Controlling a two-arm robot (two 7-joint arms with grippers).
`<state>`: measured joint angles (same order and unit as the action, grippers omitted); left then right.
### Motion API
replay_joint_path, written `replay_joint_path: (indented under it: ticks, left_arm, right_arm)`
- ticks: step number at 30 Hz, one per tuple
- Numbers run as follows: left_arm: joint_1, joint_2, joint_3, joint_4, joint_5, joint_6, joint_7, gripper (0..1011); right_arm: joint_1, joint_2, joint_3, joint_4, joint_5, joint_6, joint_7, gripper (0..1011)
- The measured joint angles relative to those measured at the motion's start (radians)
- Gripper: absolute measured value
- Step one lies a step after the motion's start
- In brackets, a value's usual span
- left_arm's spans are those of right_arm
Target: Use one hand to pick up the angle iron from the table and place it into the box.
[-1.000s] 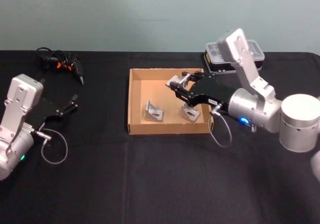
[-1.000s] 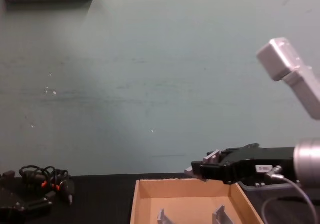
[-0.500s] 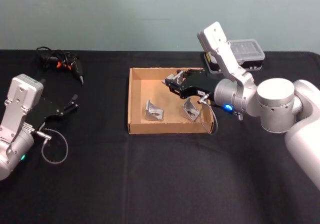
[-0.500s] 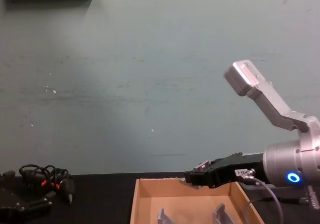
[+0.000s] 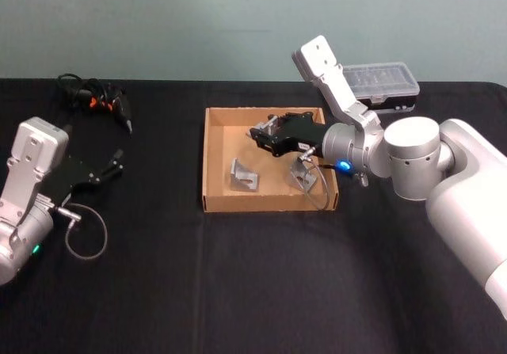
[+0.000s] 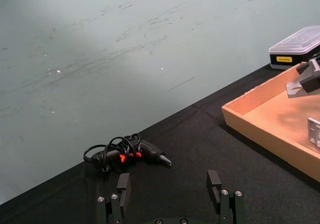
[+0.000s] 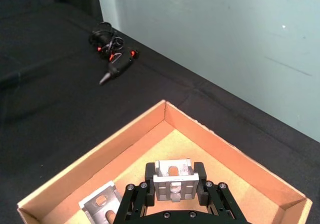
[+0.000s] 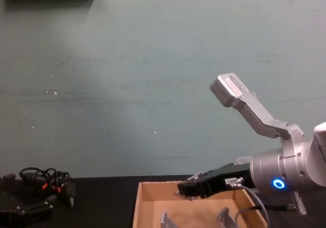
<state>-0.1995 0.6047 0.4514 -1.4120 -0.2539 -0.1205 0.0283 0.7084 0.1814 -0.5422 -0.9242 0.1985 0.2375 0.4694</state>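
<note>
My right gripper (image 5: 265,138) is shut on a silver angle iron (image 7: 173,180) and holds it in the air above the tan cardboard box (image 5: 207,160), over the box's middle rear part. In the right wrist view the black fingers (image 7: 148,172) clamp the angle iron from both sides, with the box floor (image 7: 200,149) beneath. The chest view shows the right gripper (image 8: 186,188) in front of the box's back wall (image 8: 153,186). Two more angle irons (image 5: 244,176) (image 5: 303,176) lie inside the box. My left gripper (image 6: 168,184) is open and parked over the black table (image 5: 253,275) at the far left.
A black tool with orange marks and a coiled cable (image 5: 99,100) lies at the table's back left. A clear-lidded plastic case (image 5: 380,81) stands behind the box to its right. The table's front half is bare black surface.
My right gripper, still holding the angle iron, has moved leftward and a little lower over the box. The left arm has stayed still.
</note>
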Motion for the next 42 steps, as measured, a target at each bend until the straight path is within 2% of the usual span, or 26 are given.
replay_joint_path:
  ticks: [16,33,36,42]
  left_arm:
    - [0.0,0.0,0.0,0.0,0.0,0.0,0.0,1000]
    - [0.0,0.0,0.0,0.0,0.0,0.0,0.0,1000]
    - [0.0,0.0,0.0,0.0,0.0,0.0,0.0,1000]
    - [0.0,0.0,0.0,0.0,0.0,0.0,0.0,1000]
  right_arm:
    - [0.039,-0.039,0.005,0.12,-0.035,-0.016,0.022,456]
    - [0.048,-0.053,0.01,0.163,-0.064,-0.029,0.042,456]
    - [0.05,-0.055,0.011,0.169,-0.069,-0.032,0.044,520]
    - [0.044,-0.055,0.019,0.163,-0.074,-0.039,0.042,716]
